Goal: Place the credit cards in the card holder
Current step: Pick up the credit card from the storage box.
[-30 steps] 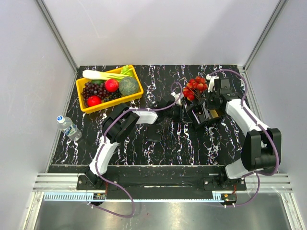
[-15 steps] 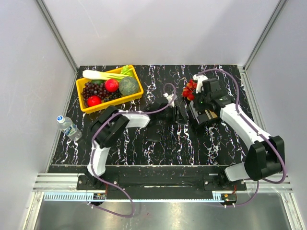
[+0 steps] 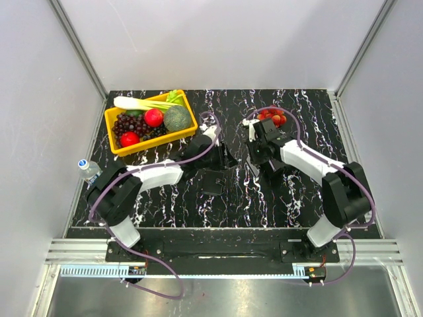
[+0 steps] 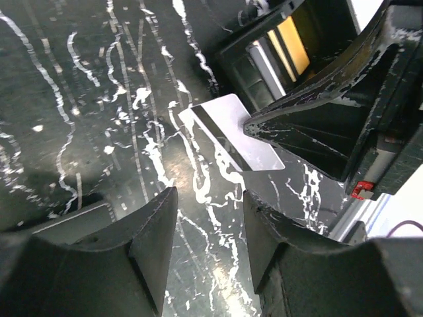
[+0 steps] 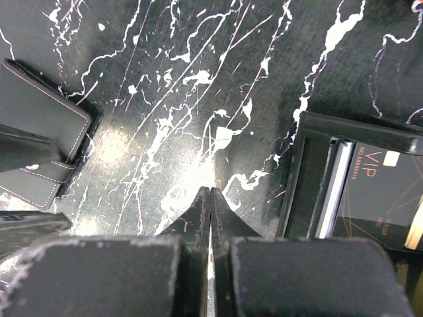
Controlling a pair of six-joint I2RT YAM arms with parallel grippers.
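Note:
My right gripper is shut on a thin white credit card with a black stripe, held edge-on just above the table. It hangs between the black card holder, which lies closed on the table, and the black tray. The tray holds a black VIP card and a gold card. My left gripper is open and empty. It hovers low over the table, facing the held card, just beyond the card holder.
A yellow basket of fruit and vegetables stands at the back left. A bunch of red cherry tomatoes lies behind the right arm. A water bottle lies at the table's left edge.
My right gripper has moved left from over the tray to just beside it. My left gripper has drawn back to the left, away from the tray.

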